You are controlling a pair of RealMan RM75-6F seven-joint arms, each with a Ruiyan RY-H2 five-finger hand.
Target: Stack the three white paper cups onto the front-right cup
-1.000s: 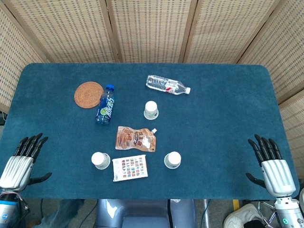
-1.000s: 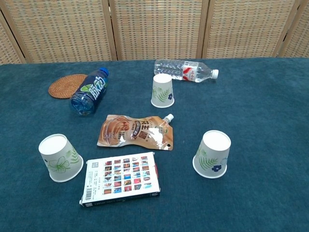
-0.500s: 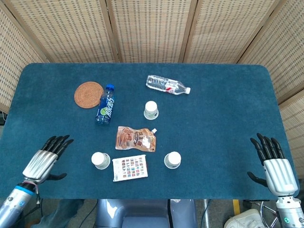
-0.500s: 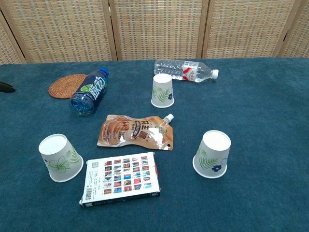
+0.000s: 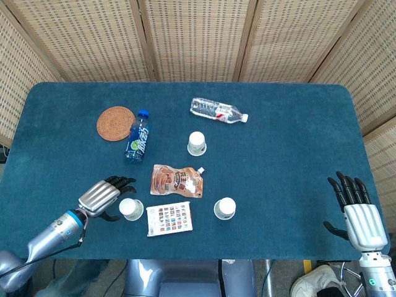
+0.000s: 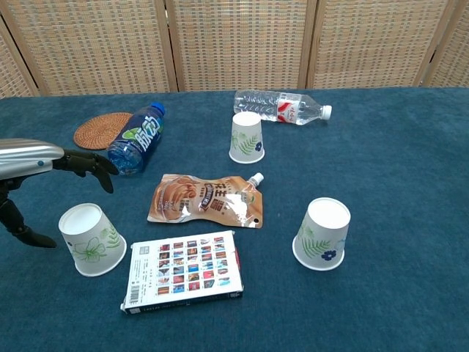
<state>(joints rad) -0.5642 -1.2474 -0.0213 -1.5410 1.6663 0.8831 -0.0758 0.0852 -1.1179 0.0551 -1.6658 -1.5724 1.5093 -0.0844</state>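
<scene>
Three white paper cups stand upside down on the blue table. The front-left cup (image 5: 131, 209) (image 6: 91, 240) has a green flower print. The front-right cup (image 5: 224, 208) (image 6: 323, 234) sits to the right of a card box. The back cup (image 5: 197, 143) (image 6: 247, 137) is near the table's middle. My left hand (image 5: 104, 196) (image 6: 44, 165) hovers just left of and above the front-left cup, fingers apart, holding nothing. My right hand (image 5: 357, 210) stays open at the table's front-right edge, far from the cups.
A brown spouted pouch (image 5: 176, 180) lies between the cups. A printed card box (image 5: 169, 218) lies in front of it. A blue bottle (image 5: 137, 137) and a woven coaster (image 5: 116, 123) lie at the back left, a clear water bottle (image 5: 218, 111) behind the back cup.
My left hand has swept in from the table's front-left edge to beside the front-left cup. My right hand has drifted slightly outward. The cups have not moved.
</scene>
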